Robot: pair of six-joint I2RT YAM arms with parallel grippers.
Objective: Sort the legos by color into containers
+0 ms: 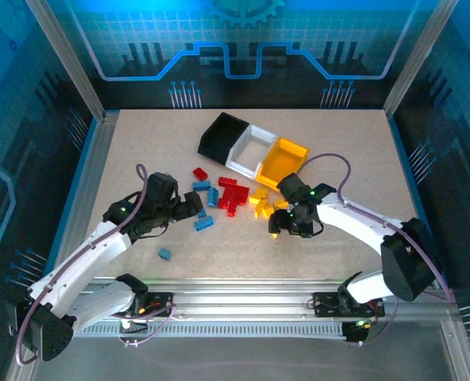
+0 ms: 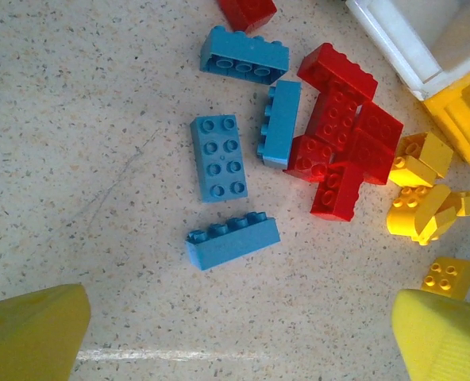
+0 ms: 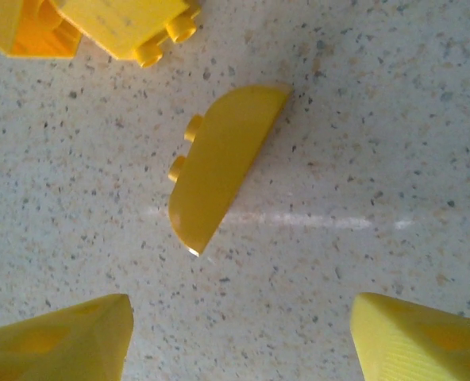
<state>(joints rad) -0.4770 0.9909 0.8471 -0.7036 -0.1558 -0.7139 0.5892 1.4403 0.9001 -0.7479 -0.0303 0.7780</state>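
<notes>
Three joined bins stand at the back: black [image 1: 223,133], white [image 1: 251,148], yellow-orange [image 1: 284,163]. In front of them lie loose legos: red ones [image 1: 233,193], blue ones [image 1: 203,225] and yellow ones [image 1: 259,198]. My left gripper [image 1: 194,205] is open [image 2: 239,341] just short of a blue brick lying on its side [image 2: 233,240]; further blue bricks [image 2: 218,157] and the red cluster [image 2: 346,135] lie beyond it. My right gripper [image 1: 279,225] is open [image 3: 239,341] over the table, and a curved yellow brick [image 3: 223,163] lies just ahead of its fingers [image 3: 56,341].
One blue brick [image 1: 165,254] lies apart near the front left. In the left wrist view, the white bin's corner [image 2: 410,48] and the yellow bin's edge [image 2: 465,119] sit at the top right. More yellow bricks [image 3: 124,28] lie beyond the curved one.
</notes>
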